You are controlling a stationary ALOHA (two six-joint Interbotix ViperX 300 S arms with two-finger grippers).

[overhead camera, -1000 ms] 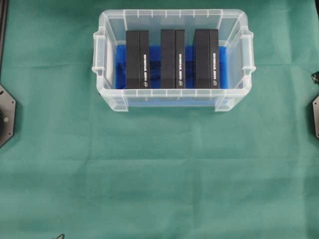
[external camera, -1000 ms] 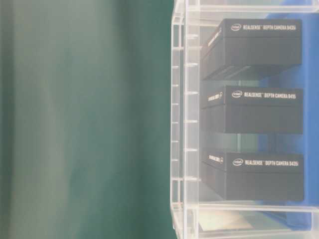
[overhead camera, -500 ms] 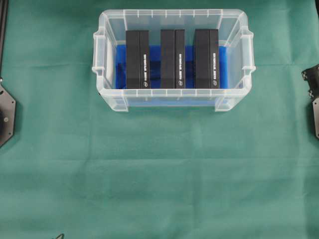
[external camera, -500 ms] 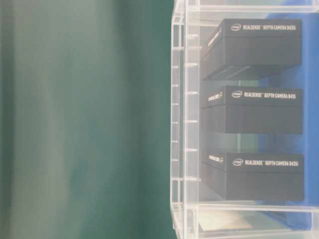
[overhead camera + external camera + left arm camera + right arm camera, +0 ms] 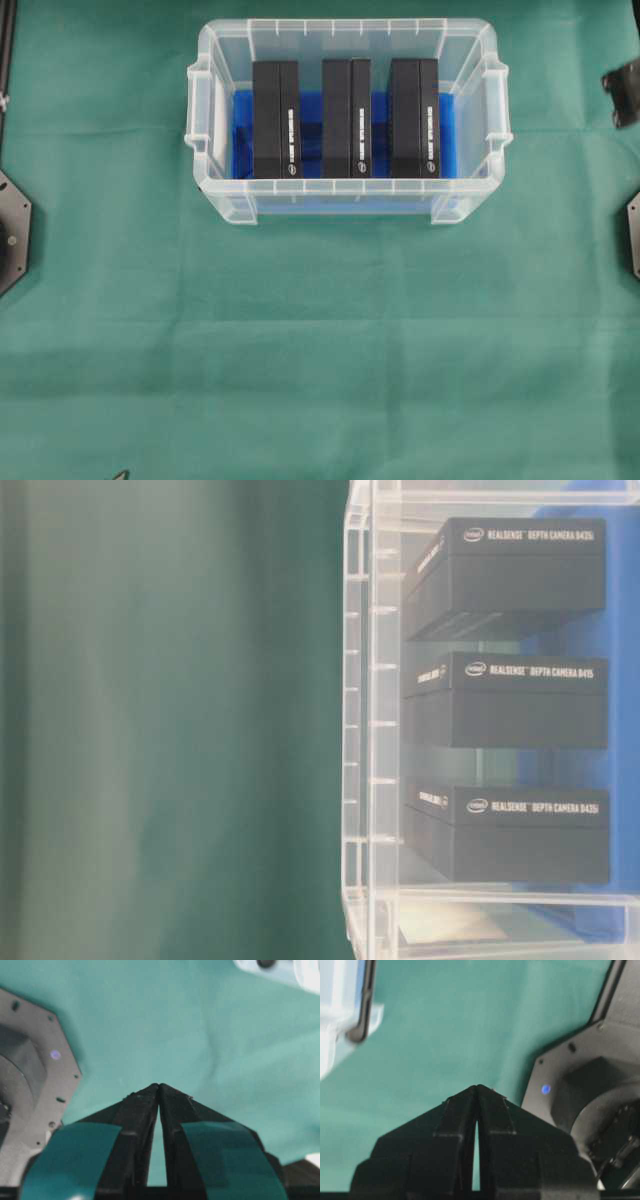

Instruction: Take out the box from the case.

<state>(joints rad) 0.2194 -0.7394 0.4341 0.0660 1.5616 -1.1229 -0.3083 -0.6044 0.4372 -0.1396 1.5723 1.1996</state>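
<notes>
Start of the job, nothing gripped. The large clear plastic rimmed case (image 5: 348, 120) sat at the far middle of the green-cloth-covered bench (image 5: 320, 350), its blue cloth lining (image 5: 446, 135) showing between the contents. Inside were three black rectangular cardboard boxes standing on edge, side by side, none touching: left box (image 5: 276, 118), middle box (image 5: 346, 117), right box (image 5: 414, 117). Each box's long axis ran from the near wall to the far wall, across the case's own length. Gaps between them were narrow, and blue showed through. The table-level view had the same three, printed labels legible, all below the rim.

Left hand (image 5: 159, 1086): fingertips met at the point with only a sliver of gap behind them, so effectively closed, empty, over bare cloth beside its own grey base plate (image 5: 30, 1085). A corner of the case showed only at that view's top right, well apart.

Right hand (image 5: 478, 1087): also pinched closed, empty, next to its base; the case edge lay at the upper left of its view, well apart.

In the overhead view only a black piece of the right arm (image 5: 622, 80) showed at the right edge, level with the case; the left arm barely showed. Judgement: the right side looked marginally nearer, making the right box the natural pick. Either hand would need to open, then come down straddling a box across its thin dimension, fingers into the gaps.
</notes>
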